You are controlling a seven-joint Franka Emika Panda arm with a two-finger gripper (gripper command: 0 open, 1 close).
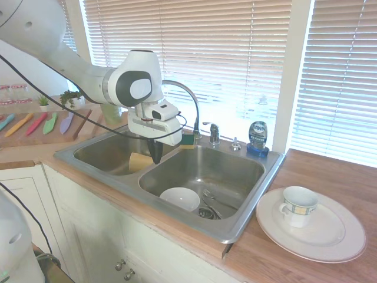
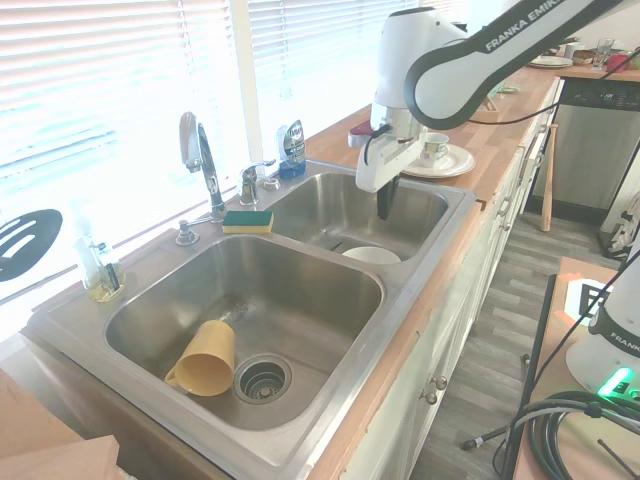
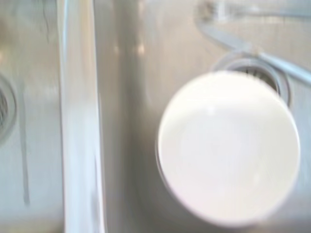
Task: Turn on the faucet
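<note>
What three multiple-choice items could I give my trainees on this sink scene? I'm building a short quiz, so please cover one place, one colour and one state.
1. Where does the white bowl lie?
A. In the sink basin with the fork, beside the drain
B. On the plate
C. On the windowsill

2. What colour is the cup lying in the other basin?
A. Blue
B. Yellow
C. Red

3. How do the gripper and the faucet stand?
A. Gripper clamped on the lever
B. Gripper hangs over the sink, apart from the faucet
C. Gripper holds the sponge

Answers: 1 A, the bowl sits on the basin floor next to the drain. 2 B, the tipped cup is yellow. 3 B, the fingers point down, shut and empty, near the divider, clear of spout and lever.
</note>
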